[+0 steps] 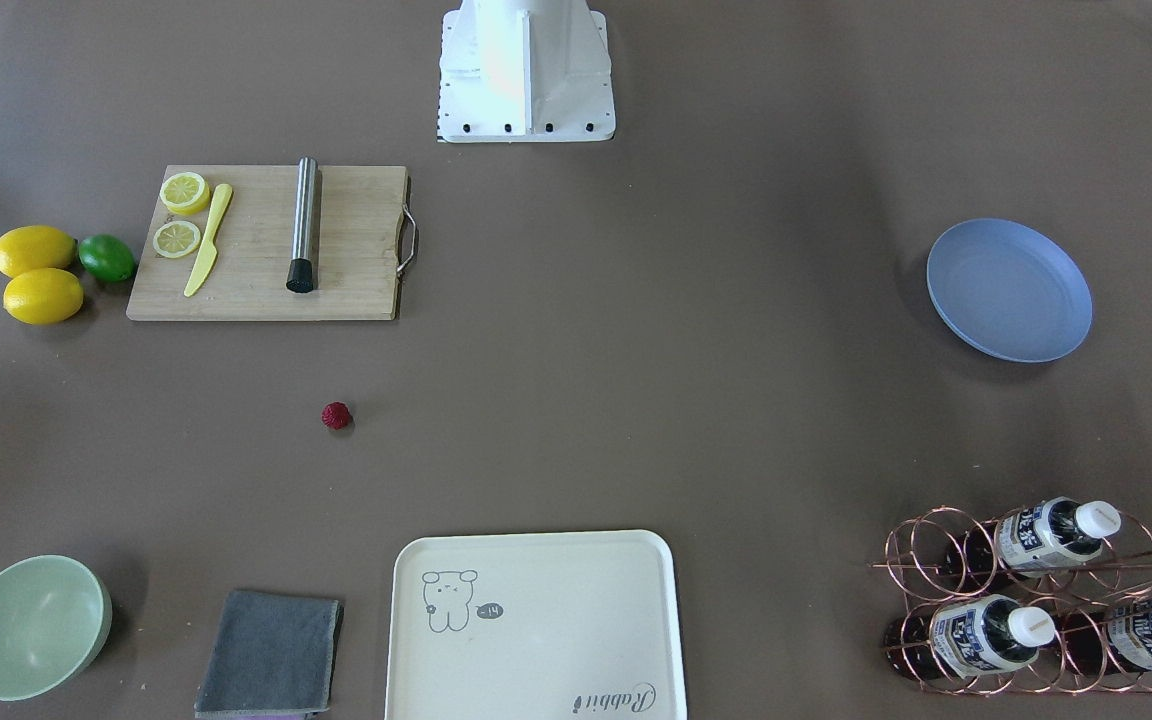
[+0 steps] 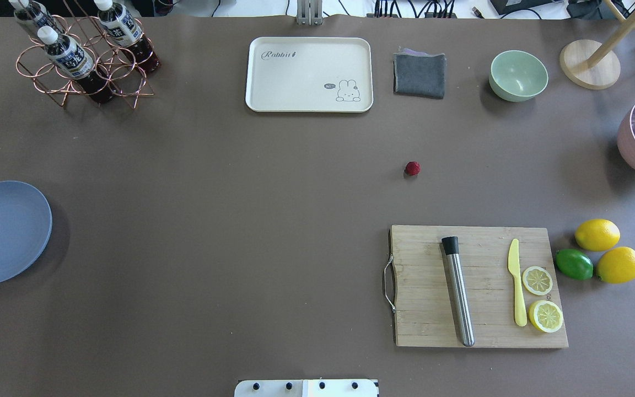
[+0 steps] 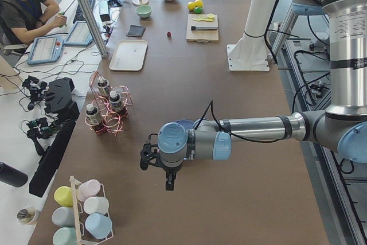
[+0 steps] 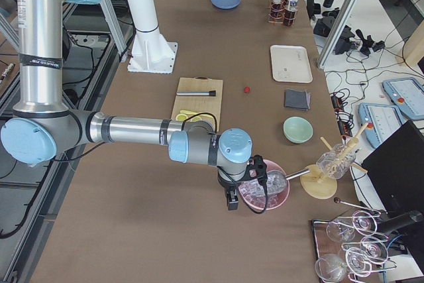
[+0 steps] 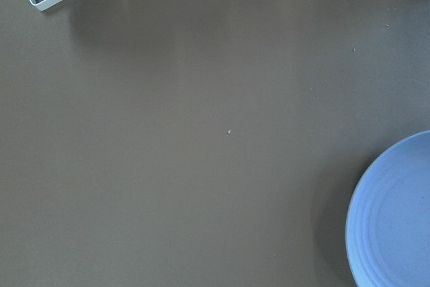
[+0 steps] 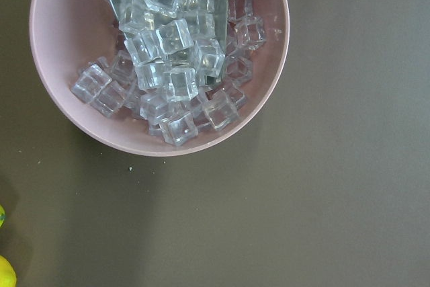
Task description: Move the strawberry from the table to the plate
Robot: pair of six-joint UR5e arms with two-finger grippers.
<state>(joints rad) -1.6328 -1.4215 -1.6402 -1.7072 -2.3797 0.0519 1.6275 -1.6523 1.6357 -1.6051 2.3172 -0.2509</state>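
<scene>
The strawberry [image 1: 336, 415] [image 2: 412, 168], a tiny dark-red berry, lies alone on the brown table [image 1: 636, 350], between the cutting board and the cream tray. The light-blue plate [image 1: 1008, 290] [image 2: 3, 231] rests far off on the robot's left and holds nothing. My left gripper [image 3: 146, 157] hovers beside the plate [image 5: 396, 220], which is cut by the left wrist view's right edge. My right gripper [image 4: 260, 169] hangs beside a pink bowl of ice cubes [image 6: 161, 58]. Both grippers show only in the side views, so I cannot tell whether they are open or shut.
A wooden cutting board [image 2: 477, 286] carries a steel muddler, a yellow knife and lemon slices. Two lemons [image 2: 607, 251] and a lime lie beside it. A cream tray [image 2: 309, 74], grey cloth [image 2: 419, 74], green bowl [image 2: 518, 75] and copper bottle rack [image 2: 83, 60] line the far edge. A person sits at a side desk [image 3: 26, 4].
</scene>
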